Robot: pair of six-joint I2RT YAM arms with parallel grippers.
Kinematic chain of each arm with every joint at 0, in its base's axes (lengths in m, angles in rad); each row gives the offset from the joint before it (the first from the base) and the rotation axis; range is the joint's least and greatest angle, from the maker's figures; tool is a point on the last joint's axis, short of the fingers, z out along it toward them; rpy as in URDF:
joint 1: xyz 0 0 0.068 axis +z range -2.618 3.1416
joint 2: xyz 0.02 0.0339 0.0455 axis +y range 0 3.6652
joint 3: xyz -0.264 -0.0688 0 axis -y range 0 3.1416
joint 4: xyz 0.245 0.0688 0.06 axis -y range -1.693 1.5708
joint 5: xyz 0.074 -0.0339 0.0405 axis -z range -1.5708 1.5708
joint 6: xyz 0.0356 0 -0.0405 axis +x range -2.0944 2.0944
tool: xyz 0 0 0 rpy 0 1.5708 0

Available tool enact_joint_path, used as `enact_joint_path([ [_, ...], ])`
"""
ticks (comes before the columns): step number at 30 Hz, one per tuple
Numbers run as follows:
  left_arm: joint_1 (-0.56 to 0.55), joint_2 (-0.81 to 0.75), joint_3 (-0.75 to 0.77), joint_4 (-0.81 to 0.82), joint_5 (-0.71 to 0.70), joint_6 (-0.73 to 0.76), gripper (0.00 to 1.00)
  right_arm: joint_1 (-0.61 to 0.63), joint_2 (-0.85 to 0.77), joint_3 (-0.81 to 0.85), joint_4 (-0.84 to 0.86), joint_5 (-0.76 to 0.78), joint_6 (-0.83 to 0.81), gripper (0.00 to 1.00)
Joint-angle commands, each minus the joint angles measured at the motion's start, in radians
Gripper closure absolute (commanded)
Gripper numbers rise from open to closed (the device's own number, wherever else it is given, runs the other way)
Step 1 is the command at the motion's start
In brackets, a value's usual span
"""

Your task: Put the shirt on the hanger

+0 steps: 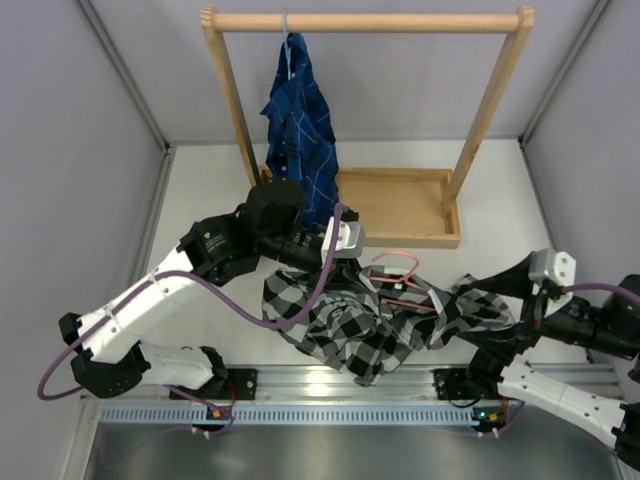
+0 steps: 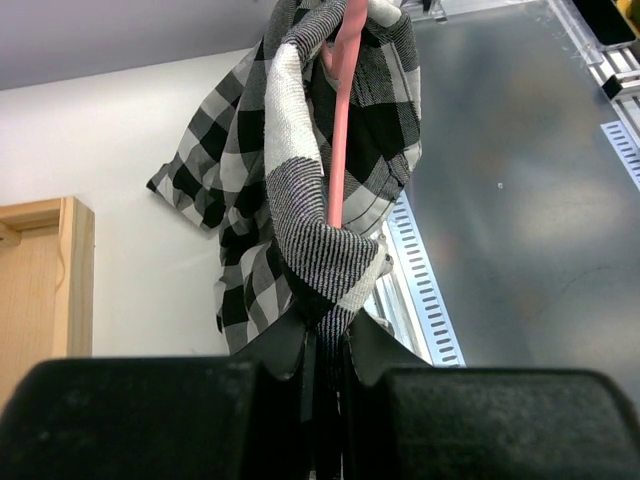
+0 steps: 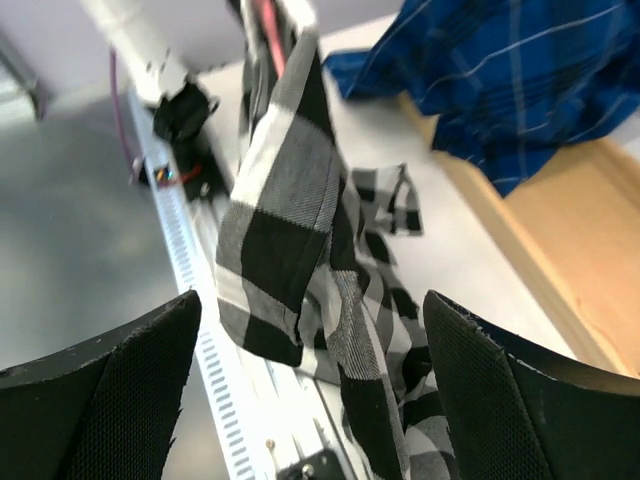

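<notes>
The black-and-white check shirt (image 1: 370, 325) hangs bunched above the table near the front rail, held up by my left gripper. My left gripper (image 1: 352, 262) is shut on a fold of the shirt (image 2: 300, 200). The pink wire hanger (image 2: 338, 130) runs down into that fold by the jaws, and its loop shows on top of the shirt in the top view (image 1: 398, 262). My right gripper (image 1: 475, 295) is at the shirt's right end. In the right wrist view it (image 3: 310, 390) is wide open, and a hanging strip of the shirt (image 3: 290, 220) is beyond and between the fingers, unclamped.
A wooden rack (image 1: 370, 20) stands at the back with a dark blue grid shirt (image 1: 298, 120) hanging on it, also in the right wrist view (image 3: 520, 80). Its wooden tray base (image 1: 400, 205) lies behind the shirt. A metal rail (image 1: 330, 385) runs along the near edge.
</notes>
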Motion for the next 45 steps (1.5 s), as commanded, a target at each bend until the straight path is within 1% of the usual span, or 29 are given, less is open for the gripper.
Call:
enact_joint_path([
  [1,0.002,-0.041,0.028,0.045,0.069,0.004,1.00,0.010,0.058,-0.018,-0.035,-0.164,-0.099,0.14],
  [4,0.002,-0.028,0.044,0.044,0.072,-0.010,1.00,0.010,0.094,-0.015,0.011,-0.201,-0.142,0.20],
  [7,0.002,-0.007,0.064,0.045,0.085,-0.024,1.00,0.009,0.127,-0.006,0.064,-0.192,-0.164,0.23],
  [9,0.004,0.001,0.072,0.045,0.092,-0.028,1.00,0.010,0.142,-0.011,0.095,-0.186,-0.170,0.28],
  [10,0.002,0.007,0.075,0.045,0.095,-0.031,1.00,0.009,0.150,-0.012,0.121,-0.186,-0.172,0.36],
  [12,0.002,0.011,0.081,0.044,0.096,-0.036,1.00,0.010,0.157,-0.026,0.143,-0.193,-0.170,0.45],
  [13,0.002,0.013,0.086,0.044,0.098,-0.039,1.00,0.010,0.165,-0.031,0.154,-0.195,-0.169,0.51],
  [16,0.002,0.018,0.094,0.044,0.104,-0.040,1.00,0.010,0.176,-0.044,0.158,-0.184,-0.159,0.61],
  [22,0.004,0.025,0.098,0.045,0.096,-0.040,1.00,0.010,0.197,-0.081,0.190,-0.187,-0.150,0.62],
  [23,0.004,0.027,0.101,0.044,0.092,-0.042,1.00,0.010,0.208,-0.081,0.189,-0.186,-0.149,0.65],
  [24,0.007,0.025,0.100,0.060,0.075,-0.048,1.00,0.010,0.211,-0.075,0.187,-0.184,-0.149,0.76],
  [27,0.024,0.025,0.089,0.082,0.058,-0.063,1.00,0.010,0.213,-0.063,0.190,-0.187,-0.150,0.99],
  [30,0.033,0.033,0.094,0.094,0.046,-0.083,1.00,0.009,0.205,-0.052,0.203,-0.184,-0.144,1.00],
  [31,0.034,0.033,0.091,0.112,0.005,-0.091,1.00,0.010,0.196,-0.049,0.213,-0.164,-0.142,1.00],
  [34,0.034,0.034,0.086,0.134,-0.051,-0.120,1.00,0.010,0.181,-0.041,0.227,-0.115,-0.135,1.00],
  [39,0.034,0.034,0.092,0.140,-0.186,-0.139,1.00,0.009,0.157,-0.024,0.232,-0.109,-0.147,1.00],
  [41,0.034,0.027,0.086,0.155,-0.238,-0.143,0.90,0.010,0.150,-0.037,0.243,-0.126,-0.149,1.00],
  [42,0.034,0.024,0.084,0.163,-0.262,-0.151,0.79,0.009,0.148,-0.037,0.244,-0.127,-0.149,1.00],
  [43,0.034,0.022,0.084,0.171,-0.291,-0.168,0.57,0.009,0.147,-0.037,0.244,-0.114,-0.149,1.00],
  [45,0.034,0.016,0.084,0.191,-0.374,-0.182,0.48,0.010,0.139,-0.038,0.252,-0.098,-0.153,1.00],
])
